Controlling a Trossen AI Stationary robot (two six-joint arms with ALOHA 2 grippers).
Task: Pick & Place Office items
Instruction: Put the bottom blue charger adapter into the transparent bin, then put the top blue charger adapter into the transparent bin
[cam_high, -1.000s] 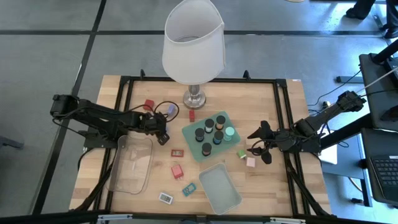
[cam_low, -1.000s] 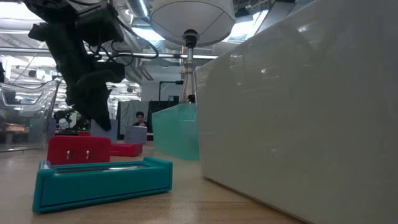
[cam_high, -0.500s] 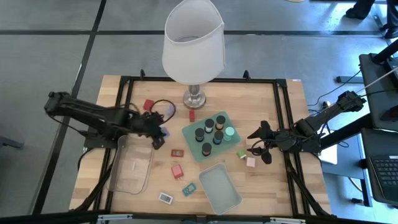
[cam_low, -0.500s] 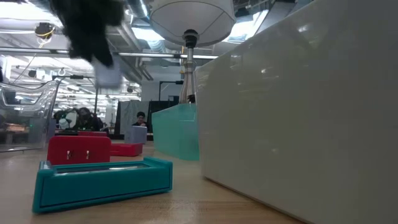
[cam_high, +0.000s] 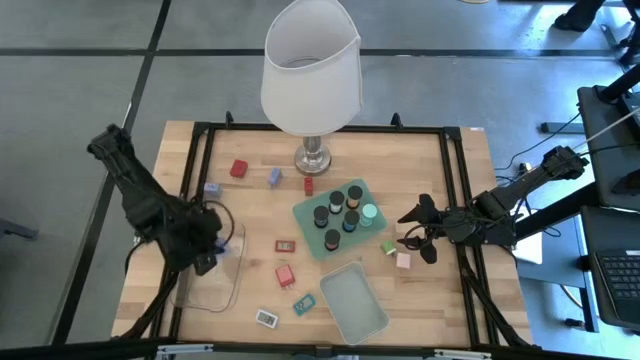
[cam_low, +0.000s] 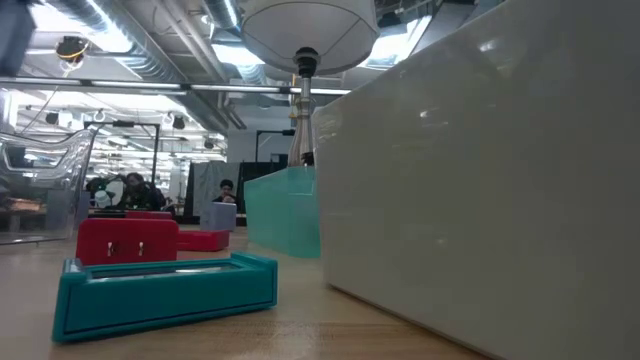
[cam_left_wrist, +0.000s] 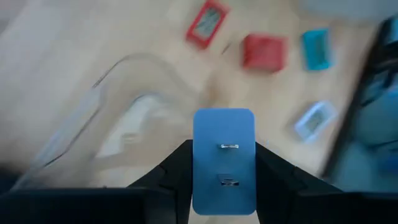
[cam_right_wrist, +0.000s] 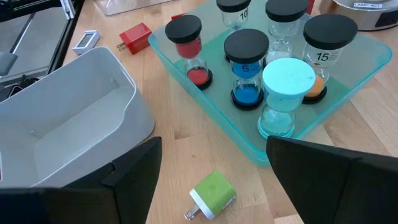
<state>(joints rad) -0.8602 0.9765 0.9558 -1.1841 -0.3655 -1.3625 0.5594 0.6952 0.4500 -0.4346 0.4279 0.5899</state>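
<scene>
Blue block (cam_left_wrist: 224, 160) clamped in left gripper (cam_high: 205, 262) jaws above clear bin (cam_high: 228, 287); right gripper (cam_high: 419, 243) jaws wide.

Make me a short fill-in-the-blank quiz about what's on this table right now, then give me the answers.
1. The left gripper is shut on a small ____ plug-like block.
2. That gripper sits above the clear plastic ____.
3. The tall lamp has a ____ shade.
4. Near the open right gripper, the little block lying on the wooden table is ____.

Answers: blue; bin; white; green
</scene>
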